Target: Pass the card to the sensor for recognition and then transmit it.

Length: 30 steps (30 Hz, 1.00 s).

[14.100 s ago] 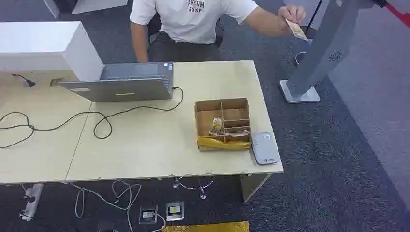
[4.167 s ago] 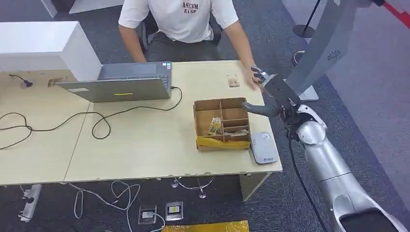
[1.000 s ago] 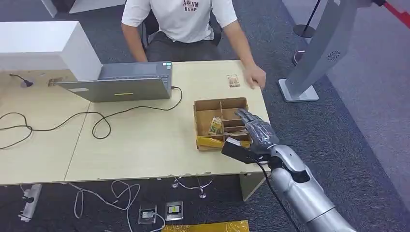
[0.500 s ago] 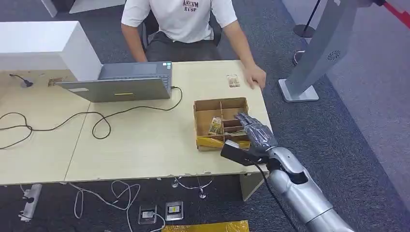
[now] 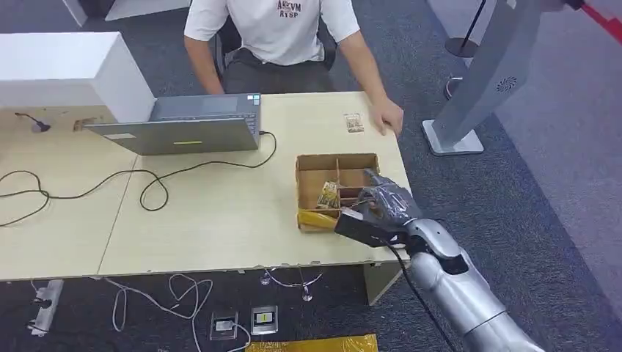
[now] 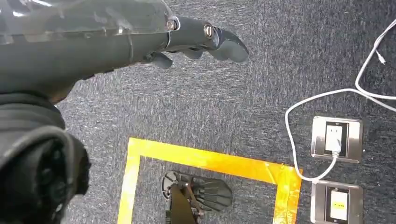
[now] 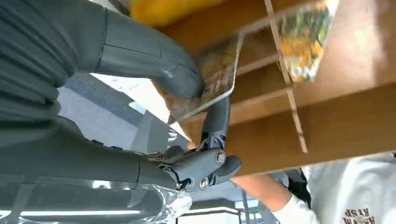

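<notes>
My right hand (image 5: 381, 206) reaches into the front right part of the brown divided cardboard box (image 5: 317, 164) near the table's right end. In the right wrist view its thumb (image 7: 140, 53) and a dark finger (image 7: 217, 116) pinch a printed card (image 7: 215, 77) at the box's slots. A second card (image 5: 328, 194) lies in the large left compartment, also visible as the yellow-green card (image 7: 303, 42). Another card (image 5: 354, 122) lies flat on the table beside the person's hand (image 5: 389, 117). My left hand (image 6: 187, 39) hangs over the carpet, fingers apart, holding nothing.
A person in a white shirt (image 5: 275, 29) sits behind the table. A grey laptop (image 5: 183, 128) and black cable (image 5: 154, 183) lie to the left. A grey stand (image 5: 469, 95) rises on the carpet to the right. Yellow tape (image 6: 201, 158) marks the floor.
My right hand has come down to the box, and its fingers have curled down into the compartments. The person's hand has come down onto the table.
</notes>
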### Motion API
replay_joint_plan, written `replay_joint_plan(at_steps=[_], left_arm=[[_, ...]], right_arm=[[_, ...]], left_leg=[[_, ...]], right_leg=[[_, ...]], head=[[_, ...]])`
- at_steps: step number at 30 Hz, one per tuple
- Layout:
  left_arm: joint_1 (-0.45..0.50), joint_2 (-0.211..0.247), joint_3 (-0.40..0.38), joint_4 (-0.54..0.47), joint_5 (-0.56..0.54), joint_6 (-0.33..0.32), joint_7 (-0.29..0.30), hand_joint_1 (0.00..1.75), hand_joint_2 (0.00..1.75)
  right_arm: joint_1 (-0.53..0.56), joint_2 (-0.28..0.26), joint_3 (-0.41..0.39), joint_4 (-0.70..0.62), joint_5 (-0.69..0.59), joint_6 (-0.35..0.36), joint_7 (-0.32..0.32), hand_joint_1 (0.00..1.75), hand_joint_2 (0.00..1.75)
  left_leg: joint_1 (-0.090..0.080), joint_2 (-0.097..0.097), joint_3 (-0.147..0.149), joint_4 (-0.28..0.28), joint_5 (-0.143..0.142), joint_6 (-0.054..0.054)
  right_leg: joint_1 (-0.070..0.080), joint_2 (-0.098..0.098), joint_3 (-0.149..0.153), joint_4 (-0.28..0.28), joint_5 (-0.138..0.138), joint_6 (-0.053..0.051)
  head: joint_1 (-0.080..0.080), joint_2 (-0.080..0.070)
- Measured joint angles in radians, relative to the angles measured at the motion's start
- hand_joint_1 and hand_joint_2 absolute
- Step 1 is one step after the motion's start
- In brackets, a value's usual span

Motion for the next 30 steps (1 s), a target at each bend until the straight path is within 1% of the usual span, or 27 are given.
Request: replay_joint_plan(at_steps=[8,14,19,24,26,30], left_arm=[[0.0,0.003,0.0,0.0,-0.004,-0.009,0.002,0.0,0.0],[0.0,0.002,0.0,0.0,0.0,0.001,0.006,0.0,0.0],[0.0,0.001,0.0,0.0,0.002,0.005,0.006,0.0,0.0],[0.0,0.015,-0.003,0.0,-0.016,-0.02,0.007,0.0,0.0],[0.0,0.018,-0.003,0.0,-0.012,-0.009,-0.002,0.0,0.0],[0.001,0.008,-0.003,0.0,-0.003,0.025,-0.019,0.0,0.0]], right_arm=[[-0.002,0.0,-0.001,0.0,-0.002,0.003,0.002,1.75,1.75],[-0.005,0.0,-0.002,0.0,0.006,0.016,0.0,1.75,1.75],[-0.022,0.001,-0.013,0.0,0.011,0.01,-0.012,1.75,1.75],[-0.073,0.001,-0.047,0.0,0.024,-0.008,-0.033,1.75,1.75],[-0.106,-0.002,-0.07,0.0,0.026,-0.017,-0.042,1.75,1.75],[-0.162,-0.016,-0.119,0.0,0.032,-0.031,-0.066,1.75,1.75]], left_leg=[[0.0,0.0,0.0,0.0,0.0,0.0],[0.0,0.0,0.0,0.0,0.0,0.0],[0.0,0.0,0.0,0.0,0.0,0.0],[0.0,0.0,0.0,0.0,0.0,0.0],[0.0,0.001,0.001,0.0,0.0,0.0],[0.0,0.0,0.0,0.0,0.0,0.0]], right_leg=[[0.0,0.0,0.0,0.0,0.0,0.0],[0.0,0.0,0.0,0.0,0.0,0.0],[0.0,0.0,0.0,0.0,0.0,0.0],[0.0,0.001,0.0,0.0,0.0,0.0],[0.0,0.001,0.0,0.0,0.0,0.0],[0.0,0.001,0.0,0.0,0.0,0.0]], head=[[0.0,0.0],[0.0,0.0],[0.0,0.0],[0.0,0.0],[0.0,0.0],[0.0,0.0]])
